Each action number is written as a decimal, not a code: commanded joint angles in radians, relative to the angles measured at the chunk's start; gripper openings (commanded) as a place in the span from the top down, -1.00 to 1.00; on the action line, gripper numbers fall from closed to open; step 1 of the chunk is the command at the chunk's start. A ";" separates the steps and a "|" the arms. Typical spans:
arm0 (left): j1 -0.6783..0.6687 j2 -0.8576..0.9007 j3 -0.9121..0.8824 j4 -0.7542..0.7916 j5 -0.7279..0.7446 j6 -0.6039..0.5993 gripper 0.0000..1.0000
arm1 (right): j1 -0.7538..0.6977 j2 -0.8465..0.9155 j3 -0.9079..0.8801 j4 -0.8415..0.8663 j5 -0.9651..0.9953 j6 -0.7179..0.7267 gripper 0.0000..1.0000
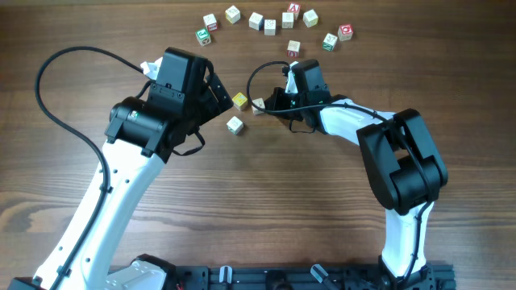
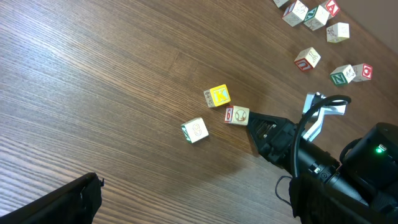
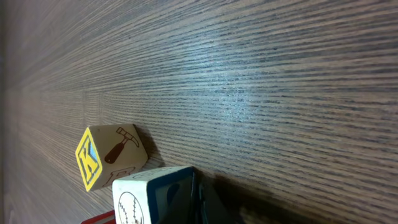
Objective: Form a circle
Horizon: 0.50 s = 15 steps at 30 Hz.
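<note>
The circle (image 1: pixel 240 101) is only a start: three cubes mid-table, between the two arms. A scatter of spare cubes (image 1: pixel 270 25) lies well apart on the far side. The right gripper (image 2: pixel 252 118) has its fingers pressed together and holds nothing. Its tips touch the right face of the baseball cube (image 2: pixel 237 115), which sits just beside the yellow cube (image 2: pixel 217 96). The third cube (image 2: pixel 195 130) lies nearer and to the left, apart from both. The left gripper (image 1: pixel 219 97) hovers spread wide and empty, just left of the yellow cube.

This looks to me like a nudge, so I'd push slowly and squarely through the cube's middle, or it may spin off the tips. Better to stop before it knocks the yellow one, and to leave the curve open for more cubes.
</note>
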 commanded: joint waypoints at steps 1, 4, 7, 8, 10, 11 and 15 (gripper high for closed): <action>0.003 0.002 -0.003 -0.001 0.002 -0.010 -1.00 | 0.006 0.016 0.000 0.014 -0.023 -0.007 0.91; 0.003 0.002 -0.003 -0.001 0.002 -0.010 -1.00 | 0.006 0.016 0.000 0.013 -0.024 -0.006 0.91; 0.003 0.002 -0.003 -0.001 0.002 -0.010 -1.00 | 0.006 0.016 0.000 0.013 -0.024 -0.005 0.91; 0.003 0.002 -0.003 -0.001 0.002 -0.010 -1.00 | 0.006 0.016 0.000 0.010 -0.023 0.000 0.91; 0.003 0.002 -0.003 -0.001 0.002 -0.010 -1.00 | 0.006 0.016 0.000 -0.003 -0.022 0.053 0.91; 0.003 0.002 -0.003 -0.001 0.002 -0.010 -1.00 | 0.006 0.016 0.000 -0.006 -0.023 0.073 0.91; 0.003 0.002 -0.003 -0.001 0.002 -0.010 -1.00 | 0.006 0.016 0.000 -0.021 -0.024 0.147 0.91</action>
